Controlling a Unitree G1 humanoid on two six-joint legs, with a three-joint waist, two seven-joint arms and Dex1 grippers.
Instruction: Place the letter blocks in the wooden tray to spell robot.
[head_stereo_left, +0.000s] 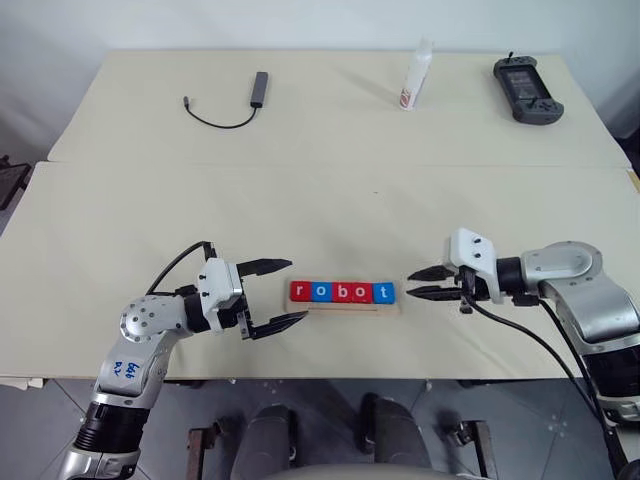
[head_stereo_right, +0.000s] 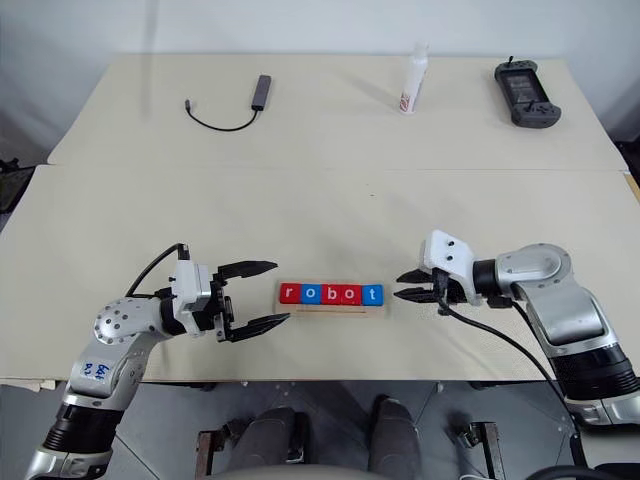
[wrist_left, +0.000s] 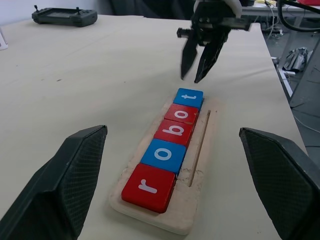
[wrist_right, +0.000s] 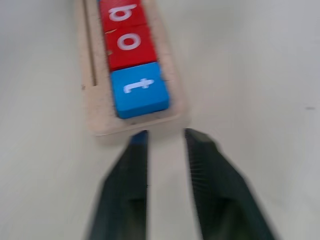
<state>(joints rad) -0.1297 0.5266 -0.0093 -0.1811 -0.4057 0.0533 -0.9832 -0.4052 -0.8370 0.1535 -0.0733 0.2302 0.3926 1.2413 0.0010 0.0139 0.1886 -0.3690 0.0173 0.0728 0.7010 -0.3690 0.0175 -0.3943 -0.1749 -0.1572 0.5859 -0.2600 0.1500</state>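
The wooden tray (head_stereo_left: 345, 307) lies near the table's front edge, between my two grippers. Five letter blocks (head_stereo_left: 342, 292) sit in it in a row: red r, blue o, red b, red o, blue t (wrist_right: 140, 90), spelling robot. My left gripper (head_stereo_left: 297, 290) is just off the r end, open wide with nothing between its fingers. My right gripper (head_stereo_left: 410, 284) points at the t end, a short way clear of the tray. Its fingers (wrist_right: 131, 165) are drawn almost together and hold nothing.
At the back of the table lie a black cable with a small hub (head_stereo_left: 258, 88), a white bottle (head_stereo_left: 417, 75) and a black handheld controller (head_stereo_left: 527, 88). A seam (head_stereo_left: 320, 165) runs across the table between the two tops.
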